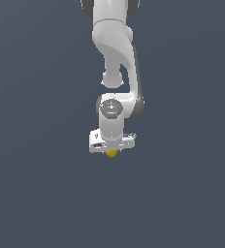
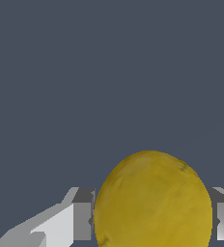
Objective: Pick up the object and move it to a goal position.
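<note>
One yellow, oval lemon-like object [image 2: 152, 202] sits between the two grey fingers [image 2: 82, 219] of the white gripper [image 1: 112, 151], which press against its sides. In the exterior view only its tip [image 1: 112, 153] peeks out beneath the downward-pointing hand, against a plain dark grey-blue surface [image 1: 37, 193].

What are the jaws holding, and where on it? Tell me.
The yellow lemon-like object, gripped across its middle, one jaw on each side, by the gripper.
</note>
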`<state>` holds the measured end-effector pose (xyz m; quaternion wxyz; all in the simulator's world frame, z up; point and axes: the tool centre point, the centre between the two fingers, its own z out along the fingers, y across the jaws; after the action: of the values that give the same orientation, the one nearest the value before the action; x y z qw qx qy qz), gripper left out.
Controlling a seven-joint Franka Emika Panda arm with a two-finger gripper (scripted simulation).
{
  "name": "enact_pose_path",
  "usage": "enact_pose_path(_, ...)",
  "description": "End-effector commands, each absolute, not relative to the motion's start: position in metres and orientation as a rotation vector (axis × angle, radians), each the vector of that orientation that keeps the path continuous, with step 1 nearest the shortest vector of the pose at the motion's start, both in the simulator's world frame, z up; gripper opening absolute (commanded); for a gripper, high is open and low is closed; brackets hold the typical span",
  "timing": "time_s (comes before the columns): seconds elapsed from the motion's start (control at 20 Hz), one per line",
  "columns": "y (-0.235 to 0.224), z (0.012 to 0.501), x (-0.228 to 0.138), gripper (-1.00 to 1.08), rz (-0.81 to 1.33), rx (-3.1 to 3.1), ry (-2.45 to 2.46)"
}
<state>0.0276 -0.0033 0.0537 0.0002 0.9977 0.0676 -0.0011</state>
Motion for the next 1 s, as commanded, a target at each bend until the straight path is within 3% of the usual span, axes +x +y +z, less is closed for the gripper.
enact_pose_path(0.0,0.005,0.068,0.024,-1.0,0.0,3.134,0.213)
enact_pose_path(0.95,0.098,0.234,-0.024,-1.0,0.0,3.132,0.214)
